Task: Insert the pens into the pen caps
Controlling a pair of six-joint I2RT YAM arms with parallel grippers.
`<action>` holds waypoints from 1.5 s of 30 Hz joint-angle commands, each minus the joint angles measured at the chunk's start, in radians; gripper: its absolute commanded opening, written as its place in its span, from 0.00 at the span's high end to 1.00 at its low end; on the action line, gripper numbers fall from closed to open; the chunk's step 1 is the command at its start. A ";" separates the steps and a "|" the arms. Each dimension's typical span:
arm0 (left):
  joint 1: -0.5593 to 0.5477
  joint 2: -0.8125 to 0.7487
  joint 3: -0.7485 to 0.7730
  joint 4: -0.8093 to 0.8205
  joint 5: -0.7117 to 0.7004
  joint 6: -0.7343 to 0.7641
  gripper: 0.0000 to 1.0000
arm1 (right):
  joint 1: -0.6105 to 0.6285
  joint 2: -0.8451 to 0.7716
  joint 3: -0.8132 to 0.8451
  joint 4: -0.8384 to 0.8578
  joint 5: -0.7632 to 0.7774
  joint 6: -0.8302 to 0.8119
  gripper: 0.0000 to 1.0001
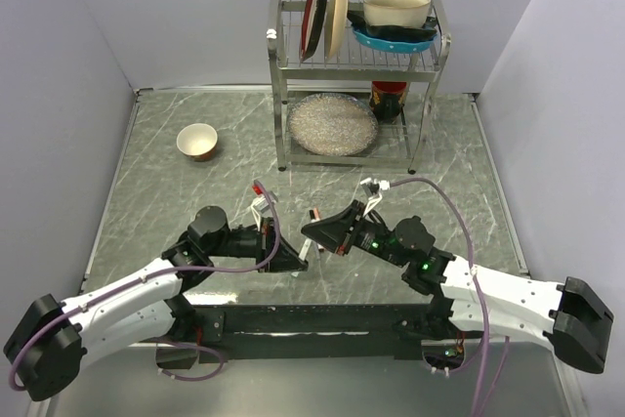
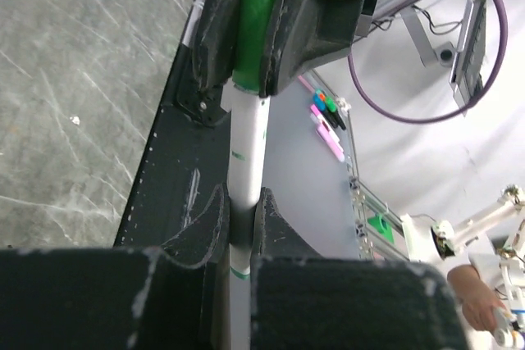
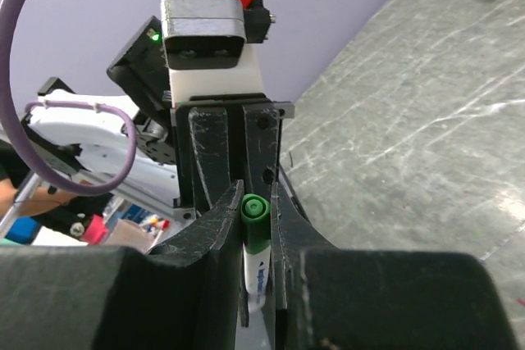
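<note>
My two grippers meet just above the near middle of the table. My left gripper (image 1: 296,261) (image 2: 240,202) is shut on a slim white pen (image 2: 248,145). The pen's far end sits inside a green pen cap (image 2: 254,26). My right gripper (image 1: 312,232) (image 3: 256,202) is shut on that green cap (image 3: 255,212), and the white pen barrel (image 3: 256,272) shows below it between the fingers. The right gripper's fingers (image 2: 316,14) fill the top of the left wrist view. The second pen and the dark red cap show between my grippers in the top external view.
A metal dish rack (image 1: 430,70) stands at the back with plates, a pan and a round glass dish under it. A small bowl (image 1: 197,141) sits at the back left. Grey walls close the table's left, right and back sides.
</note>
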 commanded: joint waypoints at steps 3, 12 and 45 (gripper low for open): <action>0.070 0.015 0.154 0.106 -0.298 0.059 0.99 | 0.159 0.089 0.011 -0.080 -0.226 0.100 1.00; 0.185 0.006 0.215 -0.006 -0.313 0.131 0.99 | 0.234 0.105 0.026 -0.234 -0.140 0.116 1.00; 0.299 0.198 0.148 0.400 -0.123 -0.144 0.99 | 0.399 0.128 0.060 -0.140 0.021 0.070 1.00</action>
